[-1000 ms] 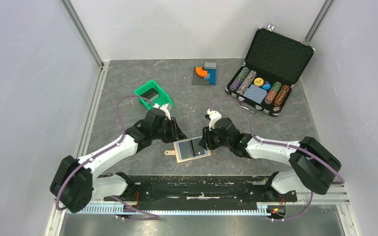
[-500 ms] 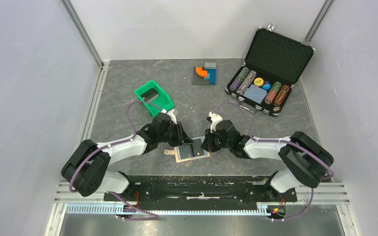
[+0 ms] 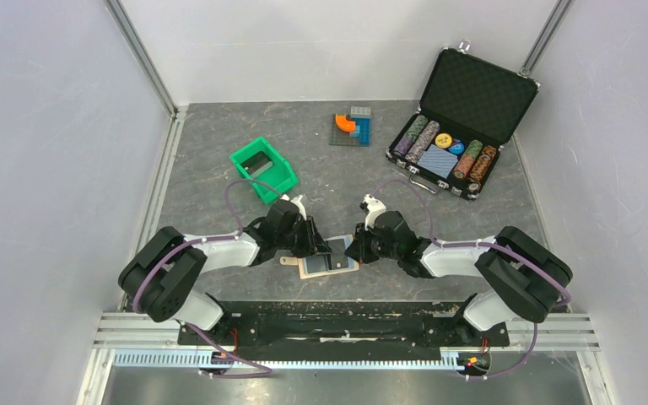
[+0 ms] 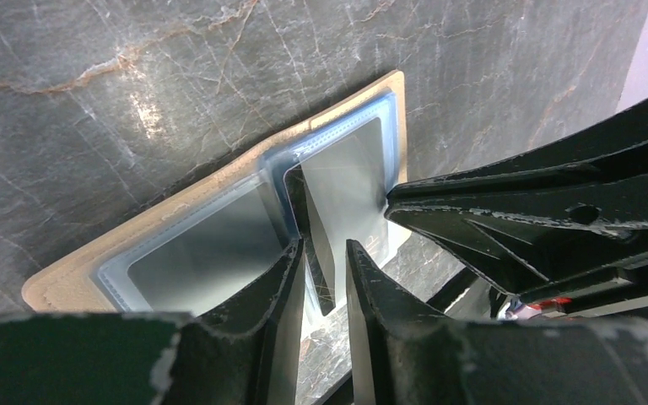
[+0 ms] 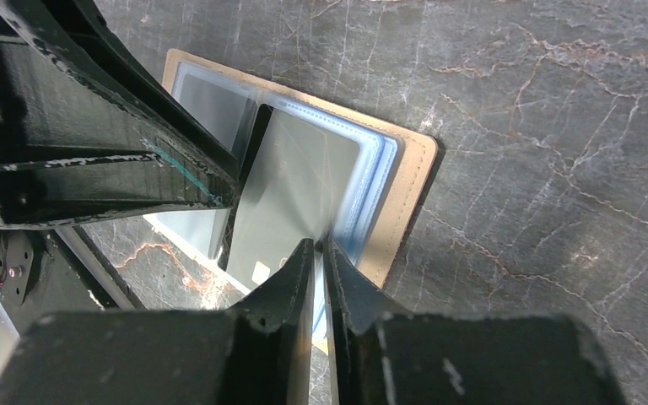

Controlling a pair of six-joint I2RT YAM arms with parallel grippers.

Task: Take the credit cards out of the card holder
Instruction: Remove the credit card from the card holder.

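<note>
Right wrist view: the right hand (image 5: 321,246) has its fingers almost pressed together, pressing on the clear pocket around a dark credit card (image 5: 291,181). The card lies in one pocket of the card holder (image 5: 412,173), which is spread open flat on the counter (image 5: 557,126). The left hand (image 4: 321,253) keeps a narrow gap between its fingers, straddling the card's lifted edge by the fold; whether it presses the holder down I cannot tell. The step in hand looks like drawing a card out. Next, a steady pull along the pocket, with the holder pinned.
</note>
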